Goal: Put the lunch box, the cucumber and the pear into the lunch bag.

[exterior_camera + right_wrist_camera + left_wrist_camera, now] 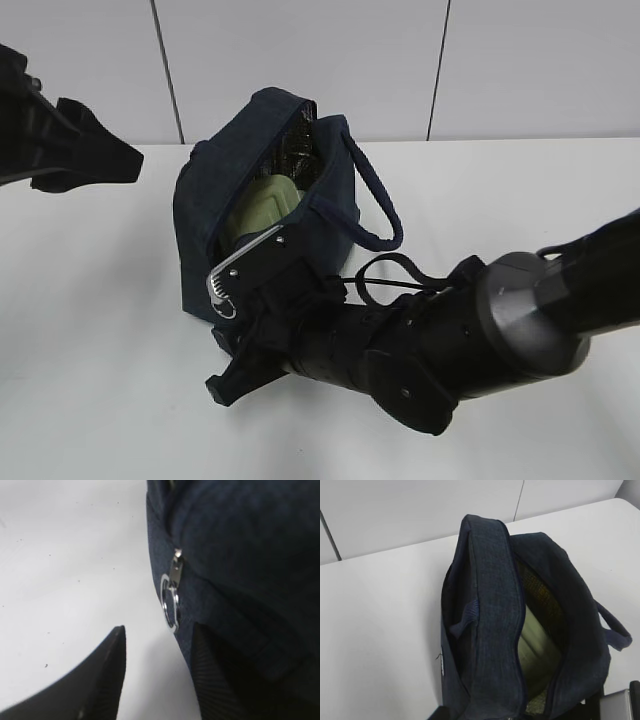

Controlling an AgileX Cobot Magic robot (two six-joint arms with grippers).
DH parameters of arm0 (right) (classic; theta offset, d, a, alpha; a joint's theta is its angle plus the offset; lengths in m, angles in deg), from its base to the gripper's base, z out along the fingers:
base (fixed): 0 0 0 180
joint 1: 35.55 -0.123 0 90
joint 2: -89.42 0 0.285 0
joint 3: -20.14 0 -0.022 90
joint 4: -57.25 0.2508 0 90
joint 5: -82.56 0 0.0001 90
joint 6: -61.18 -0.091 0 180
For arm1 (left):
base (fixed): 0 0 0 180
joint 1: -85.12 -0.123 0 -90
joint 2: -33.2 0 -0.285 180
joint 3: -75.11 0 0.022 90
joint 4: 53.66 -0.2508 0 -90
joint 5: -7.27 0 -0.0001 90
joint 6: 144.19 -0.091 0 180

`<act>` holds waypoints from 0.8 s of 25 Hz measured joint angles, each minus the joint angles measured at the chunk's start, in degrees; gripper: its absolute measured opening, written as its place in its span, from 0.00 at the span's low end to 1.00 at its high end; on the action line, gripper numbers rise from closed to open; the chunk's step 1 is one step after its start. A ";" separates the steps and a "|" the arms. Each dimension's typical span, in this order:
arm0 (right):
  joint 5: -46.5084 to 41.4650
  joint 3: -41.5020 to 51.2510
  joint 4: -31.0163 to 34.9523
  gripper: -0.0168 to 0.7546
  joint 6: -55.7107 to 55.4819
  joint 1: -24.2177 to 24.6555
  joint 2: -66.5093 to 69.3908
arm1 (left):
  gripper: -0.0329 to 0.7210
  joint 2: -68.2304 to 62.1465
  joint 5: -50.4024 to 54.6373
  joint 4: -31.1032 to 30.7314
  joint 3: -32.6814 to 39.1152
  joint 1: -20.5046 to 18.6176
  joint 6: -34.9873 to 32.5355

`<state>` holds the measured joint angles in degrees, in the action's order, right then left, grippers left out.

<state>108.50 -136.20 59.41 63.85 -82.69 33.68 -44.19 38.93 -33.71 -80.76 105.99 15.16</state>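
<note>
The dark navy lunch bag (200,220) stands open on the white table. Inside it lies the lunch box (262,205), its pale green lid up, also seen from above in the left wrist view (535,645). Neither the cucumber nor the pear shows. My right gripper (160,630) is open at the bag's near end (240,540), one finger against the fabric and only bare table between the two. The silver ring pull (170,605) hangs just beyond the fingertips, untouched. My left gripper (100,150) hovers up at the left, apart from the bag (490,605), holding nothing.
The bag's looped handle (385,215) droops over its right side. My right arm (470,340) lies across the front right of the white table (90,330). A white panelled wall (300,60) closes off the back.
</note>
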 joint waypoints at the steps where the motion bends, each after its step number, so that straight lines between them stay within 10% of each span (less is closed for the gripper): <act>1: -0.11 -0.29 0.00 0.47 0.00 0.00 0.11 | 0.45 0.00 0.00 0.00 0.00 0.00 0.00; 20: -0.69 -2.92 -0.83 0.37 -0.22 0.00 2.26 | 0.45 0.00 0.00 0.00 0.00 0.00 0.00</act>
<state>107.81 -139.12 58.58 63.63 -82.69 35.94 -44.19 38.93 -33.71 -80.76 105.99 15.16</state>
